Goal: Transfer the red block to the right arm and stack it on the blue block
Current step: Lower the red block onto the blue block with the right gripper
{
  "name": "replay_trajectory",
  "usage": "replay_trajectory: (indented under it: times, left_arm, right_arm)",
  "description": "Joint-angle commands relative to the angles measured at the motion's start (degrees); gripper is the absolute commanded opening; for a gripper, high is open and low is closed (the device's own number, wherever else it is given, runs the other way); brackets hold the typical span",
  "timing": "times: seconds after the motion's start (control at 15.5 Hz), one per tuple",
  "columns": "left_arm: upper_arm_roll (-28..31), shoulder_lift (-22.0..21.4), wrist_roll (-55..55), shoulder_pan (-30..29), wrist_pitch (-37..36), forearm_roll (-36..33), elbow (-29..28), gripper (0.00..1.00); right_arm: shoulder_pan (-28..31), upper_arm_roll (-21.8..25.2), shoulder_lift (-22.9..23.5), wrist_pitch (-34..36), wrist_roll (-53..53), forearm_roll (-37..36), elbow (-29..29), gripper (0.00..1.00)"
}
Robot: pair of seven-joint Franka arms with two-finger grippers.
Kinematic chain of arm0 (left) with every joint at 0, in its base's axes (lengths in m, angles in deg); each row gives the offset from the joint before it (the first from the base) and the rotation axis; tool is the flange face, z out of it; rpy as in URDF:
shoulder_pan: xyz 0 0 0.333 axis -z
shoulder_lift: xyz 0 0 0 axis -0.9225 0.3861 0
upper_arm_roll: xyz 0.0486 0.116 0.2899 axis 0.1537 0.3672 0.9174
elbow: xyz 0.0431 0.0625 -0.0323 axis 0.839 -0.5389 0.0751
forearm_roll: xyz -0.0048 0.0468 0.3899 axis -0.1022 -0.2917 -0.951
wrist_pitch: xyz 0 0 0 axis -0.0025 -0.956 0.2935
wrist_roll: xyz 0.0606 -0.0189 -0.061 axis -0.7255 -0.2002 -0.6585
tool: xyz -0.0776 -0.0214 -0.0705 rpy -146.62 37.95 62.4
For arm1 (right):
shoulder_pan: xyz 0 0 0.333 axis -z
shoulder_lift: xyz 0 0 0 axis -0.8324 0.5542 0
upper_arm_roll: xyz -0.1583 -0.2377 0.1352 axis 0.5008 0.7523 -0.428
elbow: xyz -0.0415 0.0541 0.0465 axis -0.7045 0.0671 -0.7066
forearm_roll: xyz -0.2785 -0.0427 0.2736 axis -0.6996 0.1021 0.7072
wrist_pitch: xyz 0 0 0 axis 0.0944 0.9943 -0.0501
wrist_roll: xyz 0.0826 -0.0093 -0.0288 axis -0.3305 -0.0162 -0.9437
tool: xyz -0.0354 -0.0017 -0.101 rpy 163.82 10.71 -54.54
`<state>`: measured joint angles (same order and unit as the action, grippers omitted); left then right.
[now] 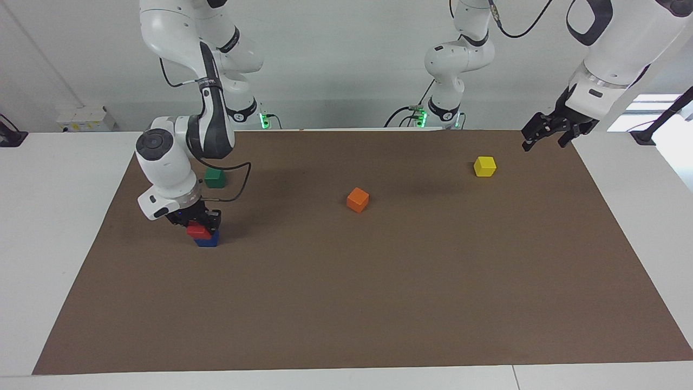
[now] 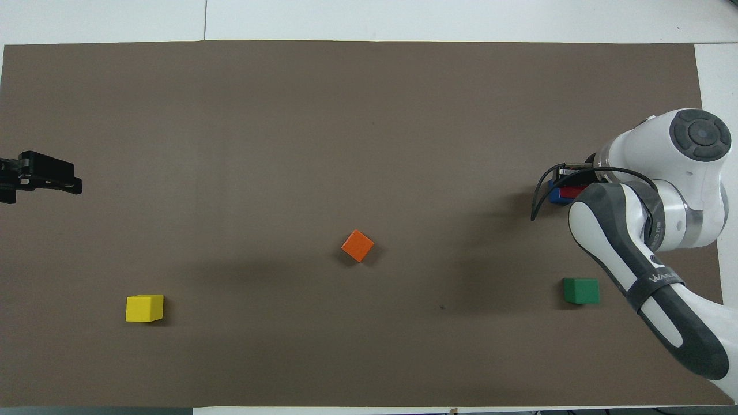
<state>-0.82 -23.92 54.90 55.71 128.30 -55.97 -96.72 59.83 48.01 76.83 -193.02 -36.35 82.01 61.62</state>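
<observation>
Facing view, described from the right arm's end of the table across to the left arm's.

The right gripper (image 1: 201, 221) is low over the blue block (image 1: 207, 240). Its jaws pinch the red block (image 1: 198, 231), which sits on top of the blue block, skewed and overhanging toward the right arm's end; whether it rests with full weight cannot be told. In the overhead view the arm's wrist covers most of the stack, leaving only slivers of red (image 2: 572, 192) and blue (image 2: 554, 195).

The green block (image 1: 214, 177) stands at about 12 o'clock from the stack, nearer to the robots and close by the right arm's forearm and its looping black cable (image 1: 238, 187). It is apart from the stack.

The orange block (image 1: 358, 200) lies mid-mat, turned cornerwise, well apart from everything.

The yellow block (image 1: 484, 166) lies at about 2 o'clock from the orange one, nearer to the robots.

The left gripper (image 1: 547, 135) waits, raised over the mat at the left arm's end, jaws spread, holding nothing. Nothing lies under it.
</observation>
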Motion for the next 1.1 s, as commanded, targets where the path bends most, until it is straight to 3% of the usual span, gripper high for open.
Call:
replay_trajectory:
  times: [0.0, 0.13, 0.26, 0.65, 0.71, 0.84, 1.03]
  left_arm:
    - [0.45, -1.47, 0.96, -0.02, 0.06, 0.77, -1.59, 1.0]
    - [0.45, -1.47, 0.96, -0.02, -0.03, 0.77, -1.59, 1.0]
    - [0.45, -1.56, 0.96, -0.02, -0.03, 0.77, -1.59, 1.0]
    - [0.45, -1.47, 0.96, -0.02, 0.06, 0.77, -1.59, 1.0]
    - [0.45, -1.47, 0.96, -0.02, -0.03, 0.77, -1.59, 1.0]
    - [0.45, -1.56, 0.96, -0.02, -0.03, 0.77, -1.59, 1.0]
    - [0.45, -1.47, 0.96, -0.02, 0.06, 0.77, -1.59, 1.0]
  right_arm:
    - [1.35, -0.54, -0.48, 0.4, -0.91, -1.35, 0.81, 0.36]
    - [1.35, -0.54, -0.48, 0.4, -0.91, -1.35, 0.81, 0.55]
    - [1.35, -0.54, -0.48, 0.4, -0.91, -1.35, 0.81, 0.66]
    - [1.26, -0.54, -0.48, 0.4, -0.91, -1.35, 0.81, 0.72]
    - [1.26, -0.54, -0.48, 0.49, -0.91, -1.35, 0.81, 0.76]
    - [1.18, -0.63, -0.48, 0.84, -0.91, -1.35, 0.72, 0.97]
    - [0.65, -0.71, -0.48, 1.28, -0.82, -1.09, -0.59, 1.0]
